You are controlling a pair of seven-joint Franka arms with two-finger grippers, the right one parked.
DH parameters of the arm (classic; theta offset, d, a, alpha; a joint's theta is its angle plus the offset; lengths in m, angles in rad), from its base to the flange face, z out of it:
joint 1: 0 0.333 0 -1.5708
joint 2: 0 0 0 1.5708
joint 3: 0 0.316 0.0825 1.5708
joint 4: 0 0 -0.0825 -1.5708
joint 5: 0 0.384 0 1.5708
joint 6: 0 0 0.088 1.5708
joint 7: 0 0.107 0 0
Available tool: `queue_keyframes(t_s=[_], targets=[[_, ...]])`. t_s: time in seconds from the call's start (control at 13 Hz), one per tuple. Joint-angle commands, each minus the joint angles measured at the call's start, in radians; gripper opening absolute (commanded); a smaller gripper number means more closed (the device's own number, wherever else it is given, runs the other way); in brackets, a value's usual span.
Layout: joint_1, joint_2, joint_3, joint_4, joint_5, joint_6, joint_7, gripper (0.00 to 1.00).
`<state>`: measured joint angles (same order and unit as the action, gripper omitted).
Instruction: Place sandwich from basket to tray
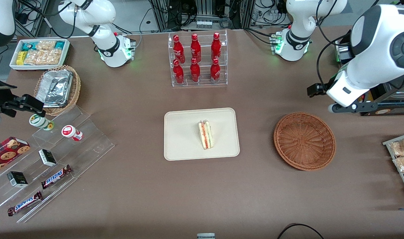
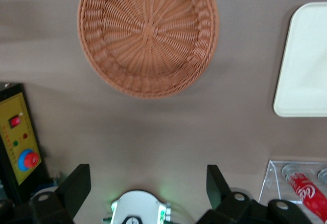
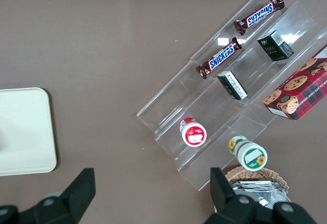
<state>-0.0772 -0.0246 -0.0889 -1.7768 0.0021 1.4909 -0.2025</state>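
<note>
table (image 1: 128, 186): brown, matte
centre: tray (image 1: 185, 146)
working arm's end: basket (image 1: 304, 141)
farther back: bottle rack (image 1: 198, 59)
parked arm's end: clear stepped shelf (image 1: 89, 146), foil-container basket (image 1: 74, 89), white bin (image 1: 66, 49)
gripper (image 2: 148, 185): above table, fingers apart

We see a cream-beige tray (image 1: 183, 146) carrying a sandwich (image 1: 205, 134) of pale bread with red, green and white stripes along its edge. Toward the working arm's end from the tray sits a reddish-brown woven basket (image 1: 304, 140). Above the basket hangs the black-fingered gripper (image 2: 148, 185), spread wide. Farther from the camera than the tray stand glossy red bottles (image 1: 196, 58).
</note>
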Motion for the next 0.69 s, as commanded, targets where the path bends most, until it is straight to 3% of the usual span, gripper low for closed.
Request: queue_keyframes(t_s=[0.0, 0.62], targets=[[-0.024, -0.051, 0.035, -0.018, -0.016, -0.046, 0.022, 1.00], [-0.032, -0.061, 0.104, 0.065, -0.039, -0.149, 0.104, 1.00]])
